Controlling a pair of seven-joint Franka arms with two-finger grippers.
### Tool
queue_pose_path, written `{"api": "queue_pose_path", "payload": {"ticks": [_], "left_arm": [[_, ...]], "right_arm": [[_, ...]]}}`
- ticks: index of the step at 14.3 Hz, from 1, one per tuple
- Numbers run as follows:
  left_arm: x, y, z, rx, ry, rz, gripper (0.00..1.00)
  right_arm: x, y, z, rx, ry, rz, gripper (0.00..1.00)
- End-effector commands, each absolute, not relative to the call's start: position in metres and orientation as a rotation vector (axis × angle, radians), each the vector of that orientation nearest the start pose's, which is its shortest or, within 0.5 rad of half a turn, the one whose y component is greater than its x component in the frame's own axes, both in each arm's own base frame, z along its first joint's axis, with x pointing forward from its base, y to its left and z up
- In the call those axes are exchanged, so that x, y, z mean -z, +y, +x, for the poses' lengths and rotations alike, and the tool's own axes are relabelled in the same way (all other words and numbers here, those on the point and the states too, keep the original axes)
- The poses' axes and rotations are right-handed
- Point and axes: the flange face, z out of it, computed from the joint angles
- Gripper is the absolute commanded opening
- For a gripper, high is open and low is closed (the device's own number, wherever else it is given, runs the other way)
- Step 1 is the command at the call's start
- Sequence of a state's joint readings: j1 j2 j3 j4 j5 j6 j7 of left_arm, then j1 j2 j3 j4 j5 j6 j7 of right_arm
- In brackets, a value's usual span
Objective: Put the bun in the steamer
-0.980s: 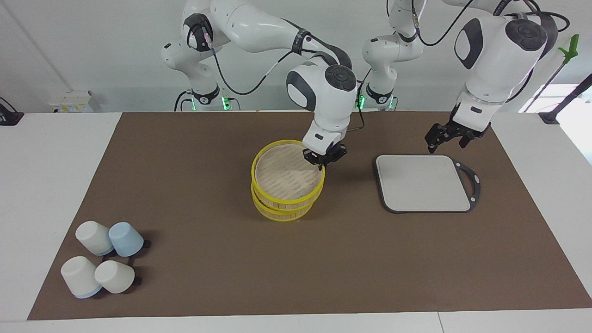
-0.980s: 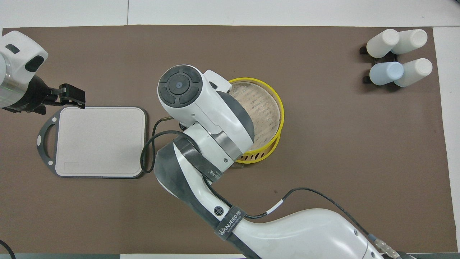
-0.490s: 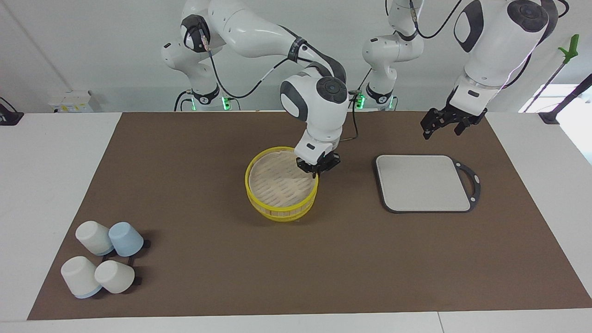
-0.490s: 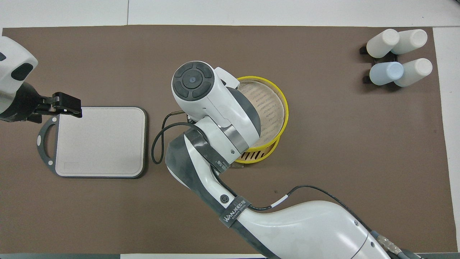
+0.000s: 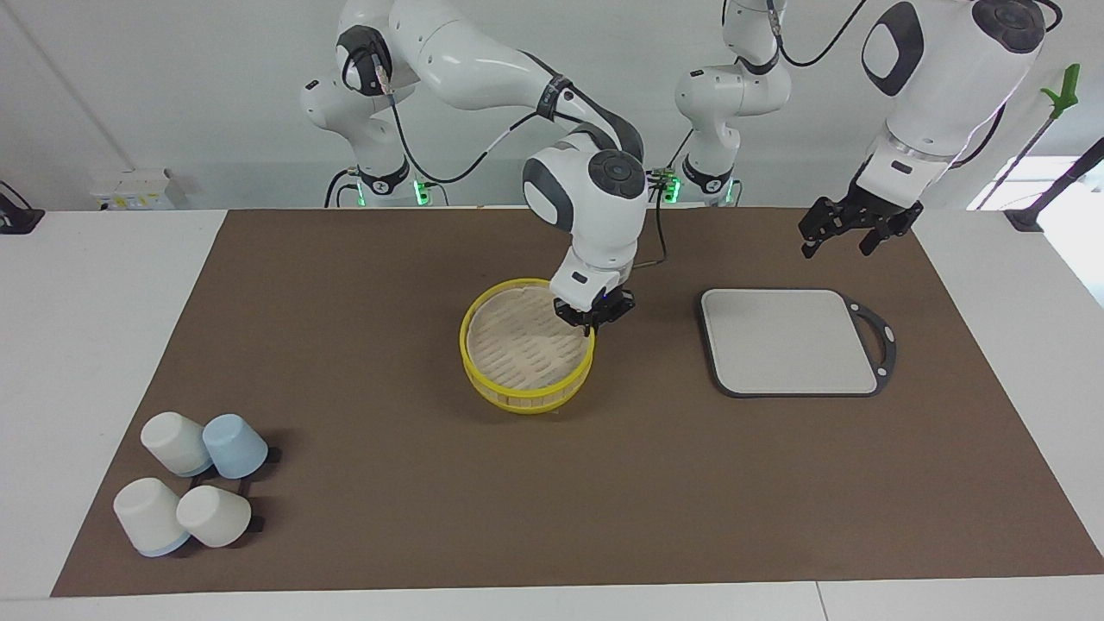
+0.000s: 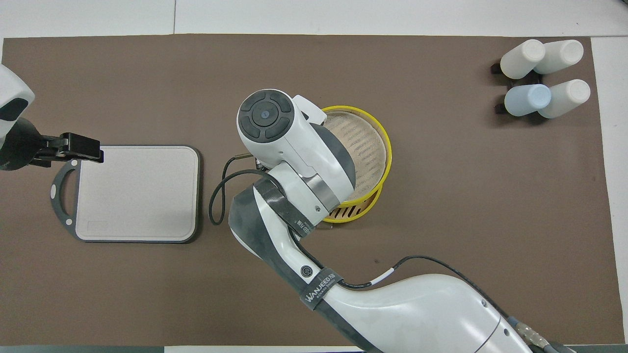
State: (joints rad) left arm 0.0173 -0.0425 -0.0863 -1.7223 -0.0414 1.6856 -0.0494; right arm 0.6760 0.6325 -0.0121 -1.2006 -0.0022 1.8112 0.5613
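The right gripper [image 5: 591, 323] is sitting at the rim of the steamer's lid [image 5: 526, 341], on the side toward the left arm's end of the table, its fingers pinched together on that yellow rim; the lid is lying on the steamer [image 5: 528, 395] in the middle of the brown mat [image 5: 388, 517], nearly but not quite square with it, so that in the overhead view a crescent of the basket [image 6: 354, 214] is showing on the side nearer to the robots; the bun is not showing in either view, so where it is cannot be told; the left gripper [image 5: 843, 240] is hanging in the air with its fingers spread and holding nothing, over the grey board [image 5: 789, 341]; the board is lying flat toward the left arm's end of the table, well apart from the steamer; four cups [image 5: 194, 492], three white and one blue, are lying clustered at the right arm's end of the table, farther from the robots than the steamer
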Motion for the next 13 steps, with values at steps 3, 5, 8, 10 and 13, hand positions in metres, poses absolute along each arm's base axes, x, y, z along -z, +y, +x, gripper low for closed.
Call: {"api": "queue_pose_path", "payload": {"ticks": [3, 5, 8, 10, 13], "left_arm": [[-0.5928, -0.0462, 0.5423, 0.04, 0.061, -3.193, 1.0], [-0.5926, -0.0466, 0.5419, 0.028, 0.062, -3.188, 1.0], [-0.5928, -0.0449, 0.5386, -0.009, 0.075, -3.154, 1.0], [-0.5928, -0.0443, 0.5391, -0.008, 0.078, -3.147, 1.0], [-0.594, -0.0442, 0.5385, -0.008, 0.078, -3.147, 1.0]], "right_arm": [[-0.415, 0.4474, 0.5635, -0.02, -0.149, -3.152, 0.0], [-0.4154, 0.4511, 0.5612, -0.039, -0.115, -3.129, 0.0], [-0.4167, 0.4528, 0.5618, -0.032, -0.089, -3.112, 0.0], [-0.4175, 0.4522, 0.5627, -0.028, -0.087, -3.111, 0.0], [-0.4135, 0.4516, 0.5619, -0.03, -0.09, -3.114, 0.0]]}}
